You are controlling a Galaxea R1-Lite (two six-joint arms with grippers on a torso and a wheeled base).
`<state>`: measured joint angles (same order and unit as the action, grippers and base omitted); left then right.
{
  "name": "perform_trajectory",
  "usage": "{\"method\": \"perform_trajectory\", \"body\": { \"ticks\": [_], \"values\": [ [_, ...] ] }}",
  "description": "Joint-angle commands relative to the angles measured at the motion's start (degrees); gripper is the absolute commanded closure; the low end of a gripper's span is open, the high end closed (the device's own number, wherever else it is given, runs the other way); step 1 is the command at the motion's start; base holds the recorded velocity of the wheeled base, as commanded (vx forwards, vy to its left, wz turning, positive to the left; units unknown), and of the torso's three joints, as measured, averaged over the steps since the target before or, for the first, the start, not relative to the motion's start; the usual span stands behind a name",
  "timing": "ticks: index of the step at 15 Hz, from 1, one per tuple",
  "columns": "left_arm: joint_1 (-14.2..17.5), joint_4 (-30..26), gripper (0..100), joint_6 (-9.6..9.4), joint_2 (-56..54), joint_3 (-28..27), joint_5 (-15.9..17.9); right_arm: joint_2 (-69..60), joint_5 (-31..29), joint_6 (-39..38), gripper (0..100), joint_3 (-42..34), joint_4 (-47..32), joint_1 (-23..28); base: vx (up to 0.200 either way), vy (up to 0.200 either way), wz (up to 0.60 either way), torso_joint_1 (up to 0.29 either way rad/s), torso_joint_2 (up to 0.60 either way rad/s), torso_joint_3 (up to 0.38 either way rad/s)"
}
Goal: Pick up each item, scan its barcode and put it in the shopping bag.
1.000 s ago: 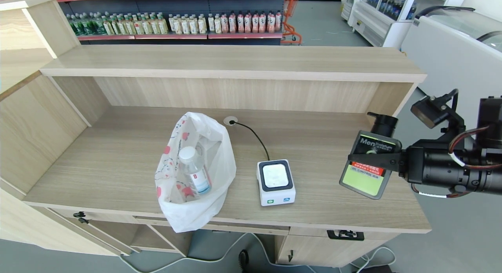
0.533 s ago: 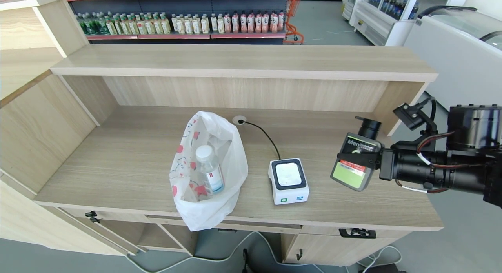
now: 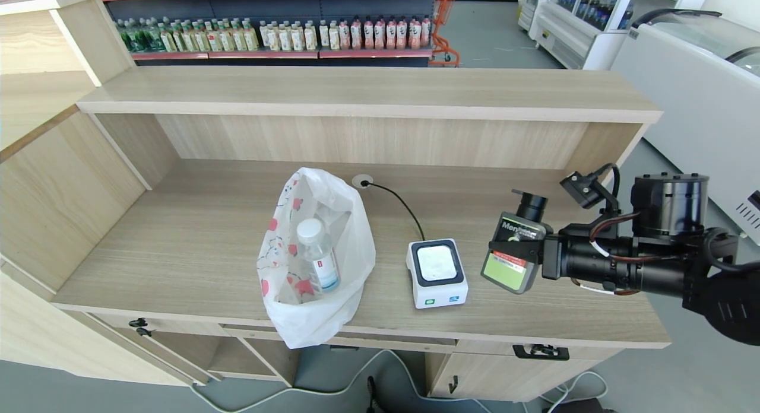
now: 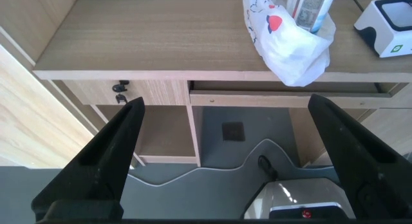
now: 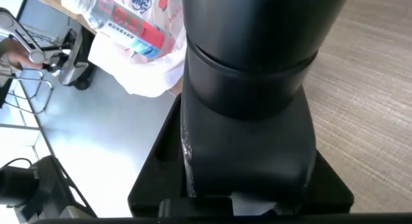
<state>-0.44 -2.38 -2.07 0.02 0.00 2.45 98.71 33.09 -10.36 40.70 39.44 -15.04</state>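
The shopping bag (image 3: 341,247) stands midway along the worktop (image 3: 196,241) near its front edge, a water bottle (image 3: 317,261) upright inside it. The scanner (image 3: 436,273) sits just right of the bag, its cable (image 3: 399,206) running back to a hole (image 3: 363,181) behind the bag. Right of the scanner, the right gripper (image 3: 515,250) holds a flat bottle (image 3: 504,272) above the worktop.

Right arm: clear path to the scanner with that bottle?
Likely yes. The right hand holds the dark bottle above the counter, just beside the scanner, with nothing between them. The shopping bag sits on the scanner's other side.
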Motion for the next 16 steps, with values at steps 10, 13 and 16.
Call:
{"method": "perform_trajectory", "body": {
  "ticks": [10,13,16],
  "values": [
    [0.0,0.0,0,0.14,0.0,0.0,0.0,8.8,0.0,-0.4,100,5.1,2.0,-2.7,0.0,0.0,0.0,0.0,0.0,0.0],
    [0.0,0.0,0,0.14,0.0,0.0,0.0,10.7,0.0,-1.2,100,5.8,4.4,-3.5,0.0,0.0,0.0,0.0,0.0,0.0],
    [0.0,0.0,0,0.14,0.0,0.0,0.0,12.3,0.0,-1.5,100,7.0,5.2,-4.4,0.0,0.0,0.0,0.0,0.0,0.0]
  ]
}}
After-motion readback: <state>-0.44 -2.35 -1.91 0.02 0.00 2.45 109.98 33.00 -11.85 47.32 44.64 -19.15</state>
